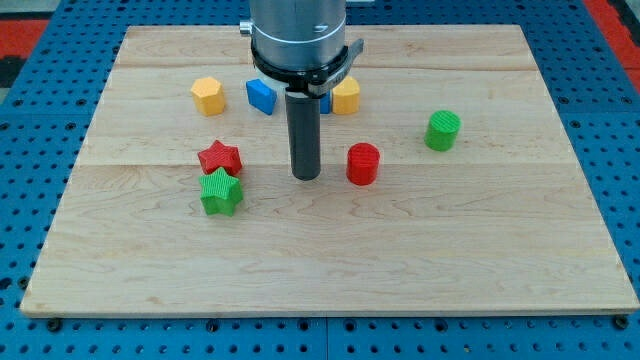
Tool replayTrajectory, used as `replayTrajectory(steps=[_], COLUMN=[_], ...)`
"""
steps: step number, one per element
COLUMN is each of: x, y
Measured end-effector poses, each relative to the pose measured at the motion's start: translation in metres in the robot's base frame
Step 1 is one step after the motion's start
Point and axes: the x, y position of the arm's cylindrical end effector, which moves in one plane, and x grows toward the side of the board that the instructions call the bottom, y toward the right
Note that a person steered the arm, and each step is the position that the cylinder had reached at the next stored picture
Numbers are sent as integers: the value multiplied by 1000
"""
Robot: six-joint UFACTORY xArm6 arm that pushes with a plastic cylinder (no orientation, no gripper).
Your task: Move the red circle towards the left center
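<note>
Red circle (363,164) sits just at 3 o'clock of my tip (306,177): wrong side. No fingers; bare rod. Leftward push risks hitting red star (220,158) and green star (221,192).

1. My tip (306,176) rests on the desk (500,260) near its middle, just beside the red circle (363,164), on that block's left side and apart from it.
2. The red star (220,158) and green star (221,192) sit touching toward the desk's left edge — the red one behind.
3. The green cylinder (442,131) lies toward the right edge.
4. Nearer the top edge — yellow hexagon (208,96), blue block (261,95), then a second yellow block (346,96).
</note>
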Motion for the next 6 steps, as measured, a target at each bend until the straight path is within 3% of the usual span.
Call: replayTrajectory(steps=[4, 5, 6], x=[-9, -10, -26], y=[134, 121, 57])
